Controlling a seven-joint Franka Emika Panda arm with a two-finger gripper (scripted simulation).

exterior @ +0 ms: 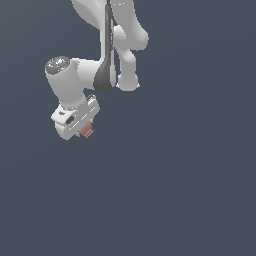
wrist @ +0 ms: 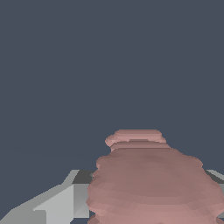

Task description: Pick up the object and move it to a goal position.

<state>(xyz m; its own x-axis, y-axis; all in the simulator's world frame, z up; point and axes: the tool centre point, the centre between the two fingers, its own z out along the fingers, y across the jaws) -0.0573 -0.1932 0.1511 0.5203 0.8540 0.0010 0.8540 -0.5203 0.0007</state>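
Note:
The object [exterior: 87,131] is a small lumpy salmon-pink blob that pokes out from under the white hand at the exterior view's left. My gripper [exterior: 86,130] is shut on it, fingers mostly hidden behind the hand body. In the wrist view the object [wrist: 151,183] fills the near field as a wide pink lump, with one grey finger [wrist: 57,203] beside it and a sliver of the other finger [wrist: 216,177] past it. No goal marker shows in either view.
The white arm [exterior: 117,40] comes down from the upper edge of the exterior view. Around it there is only a flat dark blue-grey surface [exterior: 175,190] with no other objects.

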